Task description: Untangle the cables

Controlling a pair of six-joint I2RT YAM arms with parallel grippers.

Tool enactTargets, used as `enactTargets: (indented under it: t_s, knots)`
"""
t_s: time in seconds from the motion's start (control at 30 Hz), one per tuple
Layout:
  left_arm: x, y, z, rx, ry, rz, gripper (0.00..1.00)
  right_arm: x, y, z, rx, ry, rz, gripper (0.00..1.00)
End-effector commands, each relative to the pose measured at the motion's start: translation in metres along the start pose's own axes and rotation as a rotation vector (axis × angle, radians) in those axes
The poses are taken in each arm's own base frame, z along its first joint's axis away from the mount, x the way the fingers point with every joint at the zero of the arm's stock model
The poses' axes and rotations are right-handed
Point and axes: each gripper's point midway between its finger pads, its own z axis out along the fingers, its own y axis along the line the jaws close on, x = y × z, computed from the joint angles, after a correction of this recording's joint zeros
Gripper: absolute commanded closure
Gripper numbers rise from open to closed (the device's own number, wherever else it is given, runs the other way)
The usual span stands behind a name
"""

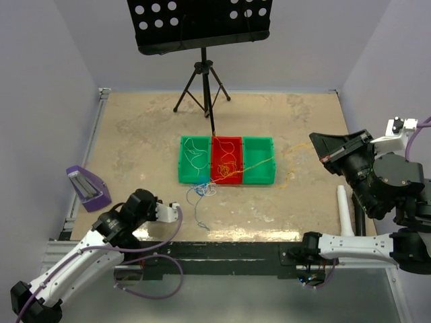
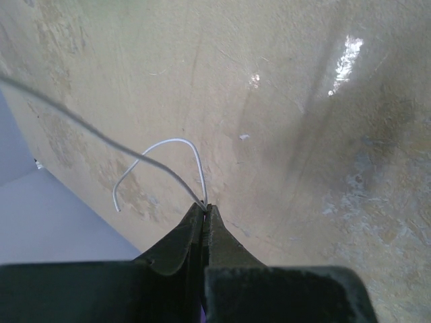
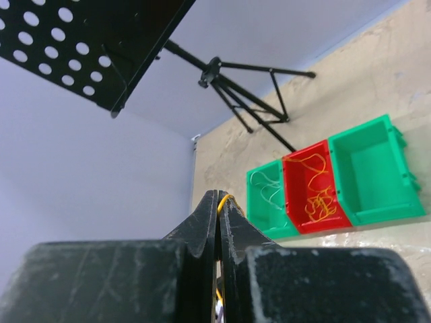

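Observation:
A small clump of thin blue, white and yellow cables (image 1: 202,190) lies on the table just in front of the bins. My left gripper (image 1: 149,202) is left of the clump. In the left wrist view it (image 2: 205,206) is shut on a white cable (image 2: 172,142) that loops off its tips. My right gripper (image 1: 316,141) is raised at the right. It (image 3: 221,196) is shut on a yellow cable (image 3: 225,199). That yellow cable (image 1: 286,156) runs from it across the right green bin toward the clump.
Three joined bins sit mid-table: a left green bin (image 1: 184,161) holding white strands, a red bin (image 1: 227,179) holding yellow strands, and a right green bin (image 1: 258,161). A music stand's tripod (image 1: 202,87) stands behind them. A purple object (image 1: 87,186) is at the left edge and a white tube (image 1: 344,210) at the right.

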Motion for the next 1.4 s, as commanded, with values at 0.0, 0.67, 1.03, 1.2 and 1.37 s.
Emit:
enactTargets:
  t_s: [0.0,0.67,1.03,1.2,1.37]
  knots:
    - [0.018,-0.011,0.002,0.009,0.066,0.049,1.00,-0.029,-0.005,0.003,0.076,-0.121,-0.079,1.00]
    - [0.044,-0.037,0.016,0.057,0.165,0.130,1.00,-0.169,-0.022,-0.043,0.191,-0.409,-0.066,1.00]
    - [0.048,-0.039,0.017,0.062,0.186,0.133,1.00,-0.180,-0.038,-0.055,0.388,-0.375,-0.208,1.00]
    - [0.037,-0.026,0.014,0.025,0.148,0.119,1.00,-0.190,-0.034,-0.057,0.319,-0.370,-0.082,1.00]
    - [-0.005,0.026,-0.005,-0.082,0.011,-0.021,1.00,-0.145,-0.018,-0.035,0.361,-0.327,-0.223,1.00]
